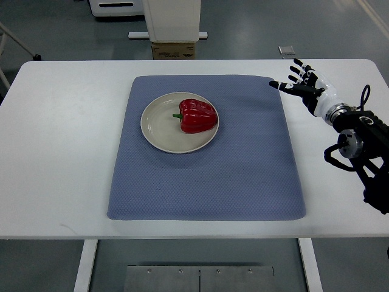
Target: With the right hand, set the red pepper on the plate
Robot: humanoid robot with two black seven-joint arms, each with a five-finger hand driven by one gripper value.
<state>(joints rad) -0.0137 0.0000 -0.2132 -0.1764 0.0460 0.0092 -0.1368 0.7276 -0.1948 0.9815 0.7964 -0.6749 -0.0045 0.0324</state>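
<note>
A red pepper [197, 115] with a green stem lies on its side on a round cream plate [159, 130], toward the plate's right half. The plate sits on a blue-grey mat [206, 176] on the white table. My right hand [296, 81] is at the mat's far right corner, well to the right of the plate. Its fingers are spread and it holds nothing. Its arm [358, 137] comes in from the right edge. My left arm does not show.
The white table [61, 146] extends left and right of the mat. Beyond the far edge stand a white machine base with a cardboard box [174, 50] and a small grey object [287, 51] on the floor.
</note>
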